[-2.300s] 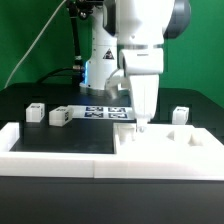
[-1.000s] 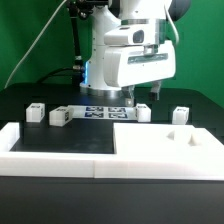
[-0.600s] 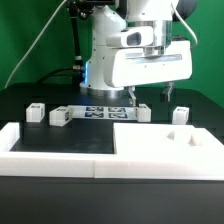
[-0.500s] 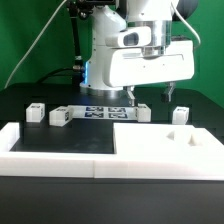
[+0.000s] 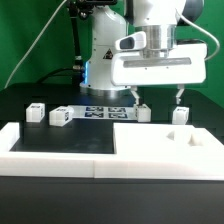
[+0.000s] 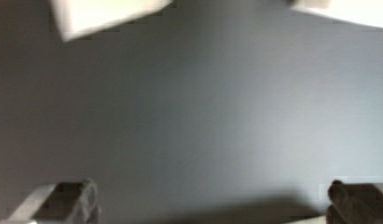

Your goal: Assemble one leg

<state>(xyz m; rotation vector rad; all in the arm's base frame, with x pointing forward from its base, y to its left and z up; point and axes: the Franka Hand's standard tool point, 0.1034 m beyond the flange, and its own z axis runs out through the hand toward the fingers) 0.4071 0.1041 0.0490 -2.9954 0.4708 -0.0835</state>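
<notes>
The pincer [image 5: 157,99] is open most of the way and hangs above the bench [image 5: 60,135] with nothing between its fingers. In the wrist view the two fingertips [image 6: 63,203] stand far apart over bare dark surface, and only three blurred white corners show at the rim, which I cannot identify. Compared with the frame of 2.3 s ago, the pincer is now higher and turned. At that time it was low, with the fingers just as far apart at the far edge of the white slab [image 5: 165,152]. Within the last second it has also drifted toward 3 o'clock in the exterior view. I judge that one step at the slab is finished and a new approach begins — the arm is looking for a part to take. The leg [image 5: 180,114] stands upright on the bench at 3 o'clock from the marker board [image 5: 105,112], just below one finger. A second leg [image 5: 143,113] stands near the other finger, between the marker board and the first one. Both are free and untouched, and which one the arm means to grasp I cannot tell.
</notes>
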